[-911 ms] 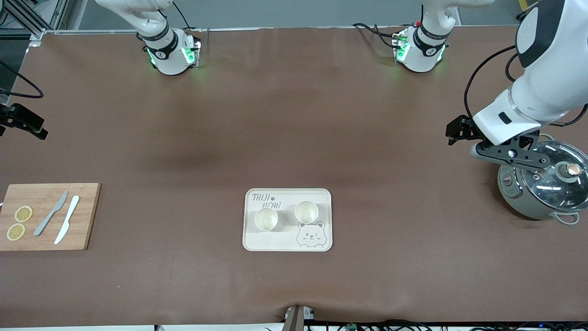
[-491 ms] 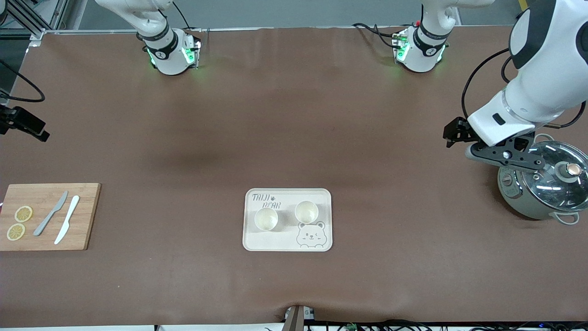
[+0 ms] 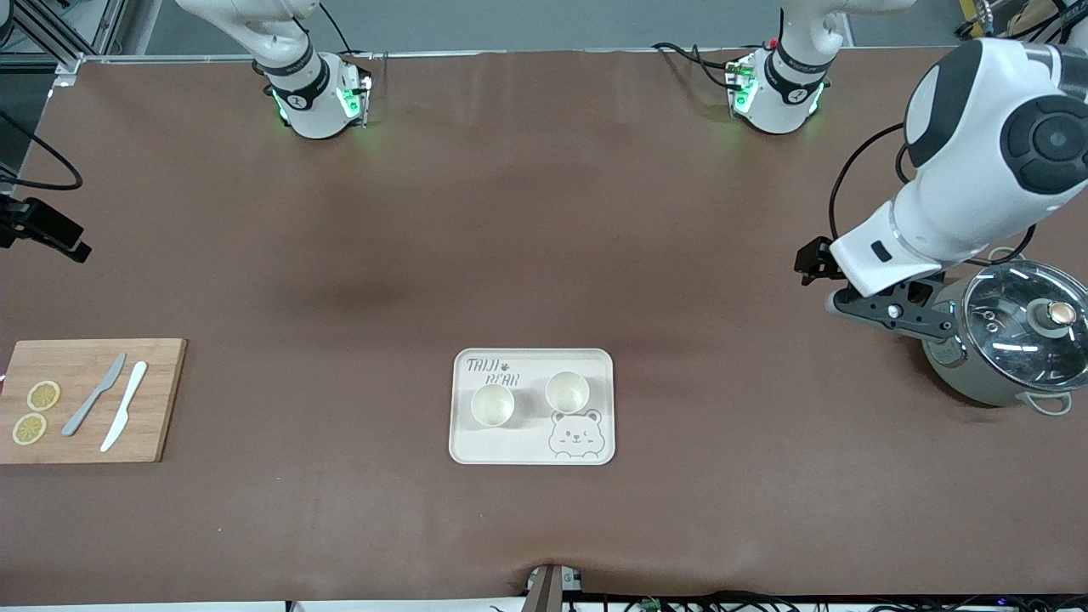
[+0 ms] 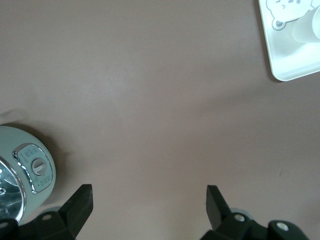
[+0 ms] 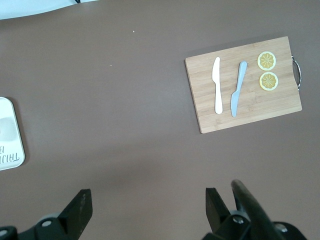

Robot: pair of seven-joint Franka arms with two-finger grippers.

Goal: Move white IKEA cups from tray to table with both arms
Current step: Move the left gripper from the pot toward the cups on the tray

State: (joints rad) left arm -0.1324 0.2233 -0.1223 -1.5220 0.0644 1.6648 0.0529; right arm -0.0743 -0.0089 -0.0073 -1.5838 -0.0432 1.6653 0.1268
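Note:
Two white IKEA cups (image 3: 492, 405) (image 3: 567, 392) stand upright side by side on the cream bear tray (image 3: 531, 450) in the middle of the table. My left gripper (image 3: 888, 310) hangs open and empty over bare table beside the grey-green pot, toward the left arm's end; its wrist view shows the open gripper (image 4: 149, 200), the tray's corner (image 4: 282, 62) and part of one cup (image 4: 306, 31). My right gripper (image 5: 147, 200) is open and empty high over bare table between the tray's edge (image 5: 7, 137) and the cutting board.
A grey-green pot with a glass lid (image 3: 1007, 344) stands at the left arm's end, also in the left wrist view (image 4: 22, 170). A wooden cutting board (image 3: 85, 399) with two knives and two lemon slices lies at the right arm's end, also in the right wrist view (image 5: 245, 82).
My left arm has swung so its gripper has moved off the pot's lid a little toward the tray's side. The cups and tray have not moved.

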